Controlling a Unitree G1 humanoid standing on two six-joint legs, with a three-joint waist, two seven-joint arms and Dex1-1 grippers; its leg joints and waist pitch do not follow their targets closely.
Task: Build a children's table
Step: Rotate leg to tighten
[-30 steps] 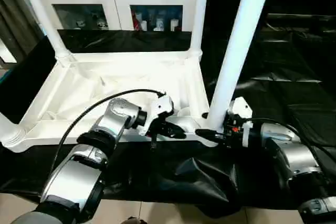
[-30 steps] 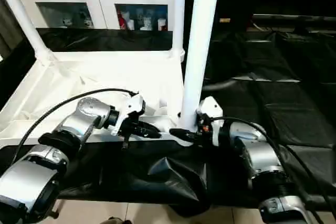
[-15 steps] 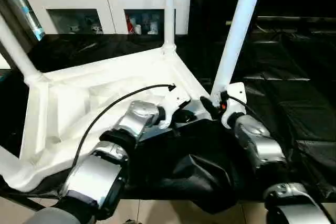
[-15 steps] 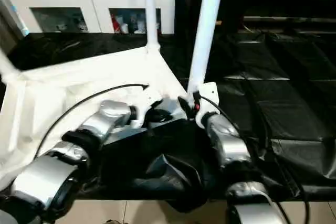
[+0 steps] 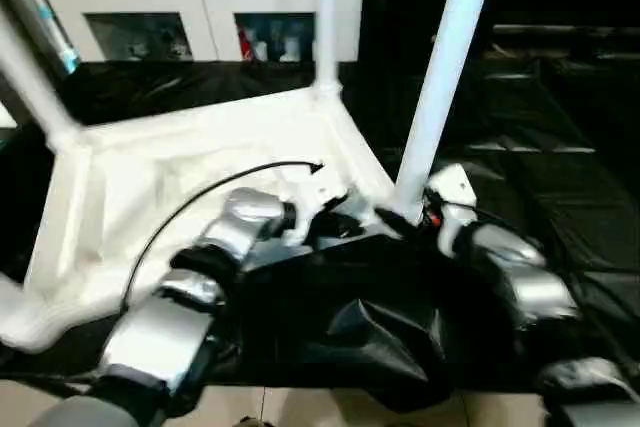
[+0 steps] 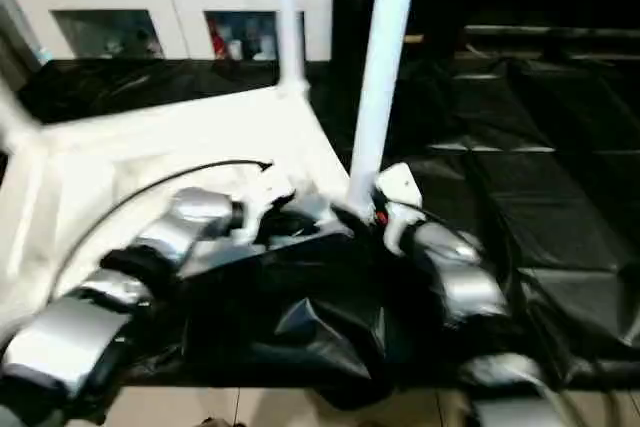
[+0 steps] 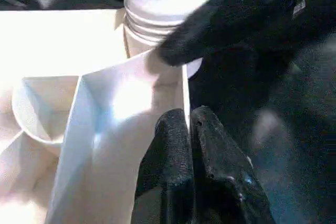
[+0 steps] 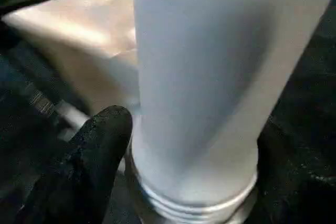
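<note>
White leg (image 5: 440, 77) now upright in the near-right corner
Your right gripper (image 8: 184, 182) brackets its base, grip unclear; your closed left gripper (image 7: 189, 145) presses the tabletop (image 5: 150, 167) rim

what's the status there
Left gripper shut at table rim. Right gripper open around near leg, base in socket. Nothing in the way.

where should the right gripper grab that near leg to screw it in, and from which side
Probably low on the near leg, just above its threaded collar at the corner socket. It stands upright and round, so come in level from the robot's side, as the right gripper does, one finger either side.
</note>
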